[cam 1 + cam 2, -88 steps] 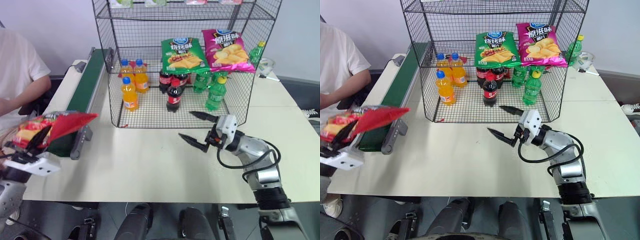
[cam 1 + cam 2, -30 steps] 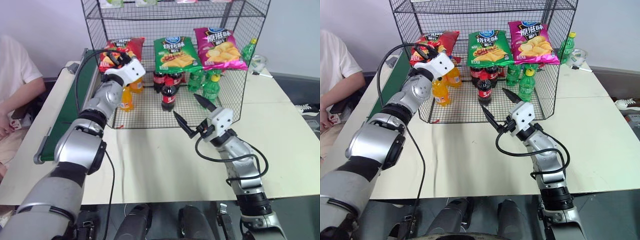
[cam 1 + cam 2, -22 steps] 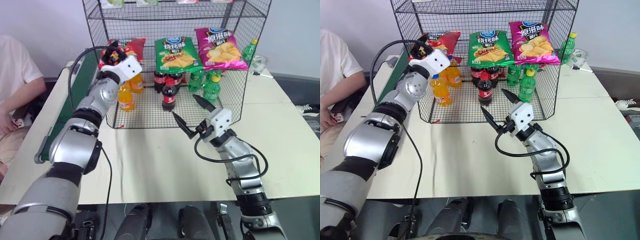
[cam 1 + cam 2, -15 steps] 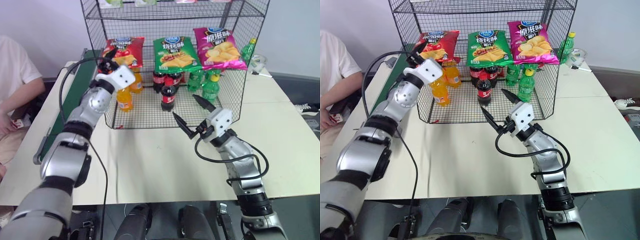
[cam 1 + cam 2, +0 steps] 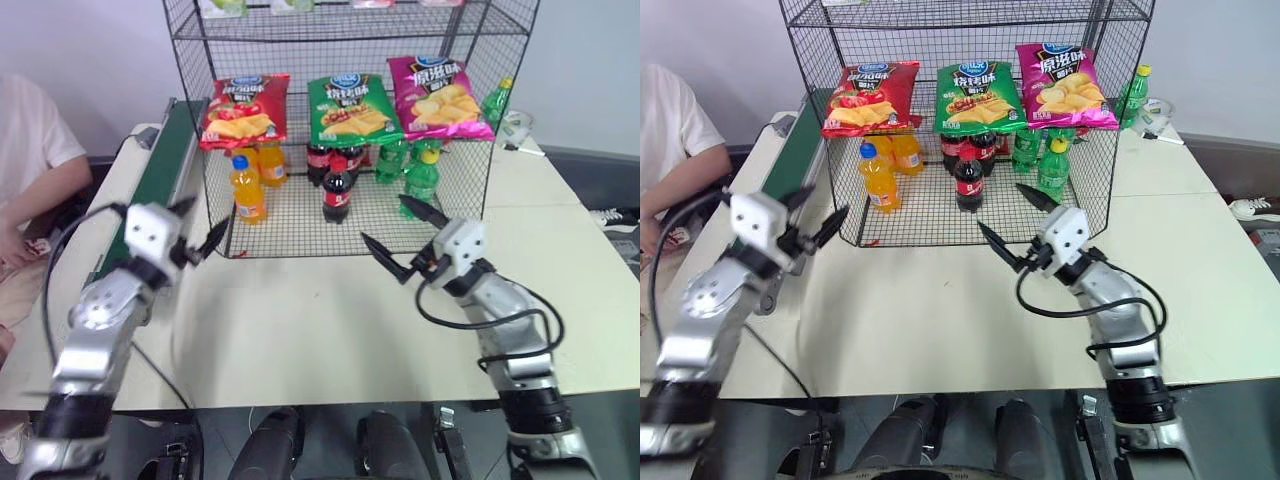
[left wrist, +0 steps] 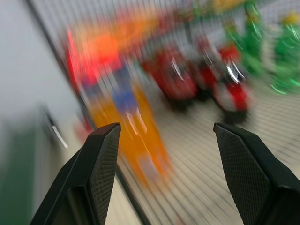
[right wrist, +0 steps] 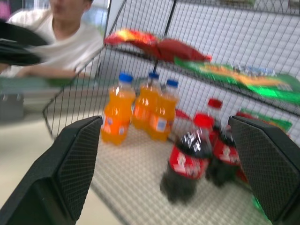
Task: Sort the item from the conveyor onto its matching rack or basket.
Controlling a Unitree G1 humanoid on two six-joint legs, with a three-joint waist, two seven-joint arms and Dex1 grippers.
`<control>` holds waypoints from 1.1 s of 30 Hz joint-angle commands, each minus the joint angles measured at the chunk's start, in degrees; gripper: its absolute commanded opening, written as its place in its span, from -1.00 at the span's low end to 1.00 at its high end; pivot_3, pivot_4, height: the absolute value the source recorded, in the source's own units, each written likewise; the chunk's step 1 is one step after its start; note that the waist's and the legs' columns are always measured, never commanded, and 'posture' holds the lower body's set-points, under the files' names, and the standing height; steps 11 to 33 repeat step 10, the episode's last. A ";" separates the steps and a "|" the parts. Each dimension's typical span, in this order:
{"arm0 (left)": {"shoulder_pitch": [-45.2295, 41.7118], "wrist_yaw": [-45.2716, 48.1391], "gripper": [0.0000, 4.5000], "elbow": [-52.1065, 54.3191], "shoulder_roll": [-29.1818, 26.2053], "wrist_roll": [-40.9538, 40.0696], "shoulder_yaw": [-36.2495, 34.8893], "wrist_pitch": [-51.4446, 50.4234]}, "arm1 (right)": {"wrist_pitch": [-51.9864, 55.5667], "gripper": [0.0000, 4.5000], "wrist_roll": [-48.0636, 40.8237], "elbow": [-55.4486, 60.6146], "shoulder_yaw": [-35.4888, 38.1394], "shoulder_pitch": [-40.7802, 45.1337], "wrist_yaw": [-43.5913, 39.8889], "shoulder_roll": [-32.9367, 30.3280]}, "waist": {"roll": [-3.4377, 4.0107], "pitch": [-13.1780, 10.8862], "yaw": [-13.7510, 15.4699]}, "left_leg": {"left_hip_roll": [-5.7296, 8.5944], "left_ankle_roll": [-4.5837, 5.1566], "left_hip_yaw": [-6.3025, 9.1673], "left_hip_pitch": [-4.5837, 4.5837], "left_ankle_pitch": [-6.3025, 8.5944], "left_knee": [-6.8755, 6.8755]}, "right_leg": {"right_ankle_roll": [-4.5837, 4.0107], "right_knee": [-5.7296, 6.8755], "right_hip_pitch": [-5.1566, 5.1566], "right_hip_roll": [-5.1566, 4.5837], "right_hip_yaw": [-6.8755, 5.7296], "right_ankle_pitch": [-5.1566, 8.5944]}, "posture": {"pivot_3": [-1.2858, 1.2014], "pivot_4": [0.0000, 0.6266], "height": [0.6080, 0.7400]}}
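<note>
Left eye view: red bag shelved, both grippers empty.

Nearest you, the left gripper [image 5: 196, 245] hangs with fingers spread, holding nothing, beside the conveyor [image 5: 160, 178]; the right gripper [image 5: 400, 240] is likewise splayed and empty at the rack [image 5: 350, 30] front. Farther back, up and right of your left gripper, the red crisp bag [image 5: 243, 108] lies on the rack's middle tier, long axis running near to far, left of the green bag [image 5: 352, 106]. Your left arm is the nearer one.

Green crisp bag [image 5: 977, 96]: Chinese characters, reading uncertain. Magenta crisp bag [image 5: 1063, 86]: "原滋味" legible. Red crisp bag [image 5: 859, 97]: characters too small to read. All three carry round blue-white logo, lettering illegible. Bottle labels unreadable.
</note>
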State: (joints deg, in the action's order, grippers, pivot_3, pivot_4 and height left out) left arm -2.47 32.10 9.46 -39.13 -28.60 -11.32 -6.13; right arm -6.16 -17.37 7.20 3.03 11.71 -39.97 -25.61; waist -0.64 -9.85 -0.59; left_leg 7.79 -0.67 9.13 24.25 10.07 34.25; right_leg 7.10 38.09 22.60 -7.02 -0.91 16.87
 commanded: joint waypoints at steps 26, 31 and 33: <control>12.09 15.72 0.47 -8.87 -6.57 3.64 -13.31 9.38 | 1.38 1.00 -8.95 -2.10 12.50 -10.77 -17.01 -16.28 | 0.01 0.01 0.03 | -0.43 0.15 -0.75 -0.13 0.14 -0.08 | -0.37 -0.22 -0.02 -0.04 0.29 0.17 | 0.03 -0.52 1.00; 12.09 15.72 0.47 -8.87 -6.57 3.64 -13.31 9.38 | 1.38 1.00 -8.95 -2.10 12.50 -10.77 -17.01 -16.28 | 0.01 0.01 0.03 | -0.43 0.15 -0.75 -0.13 0.14 -0.08 | -0.37 -0.22 -0.02 -0.04 0.29 0.17 | 0.03 -0.52 1.00; 12.09 15.72 0.47 -8.87 -6.57 3.64 -13.31 9.38 | 1.38 1.00 -8.95 -2.10 12.50 -10.77 -17.01 -16.28 | 0.01 0.01 0.03 | -0.43 0.15 -0.75 -0.13 0.14 -0.08 | -0.37 -0.22 -0.02 -0.04 0.29 0.17 | 0.03 -0.52 1.00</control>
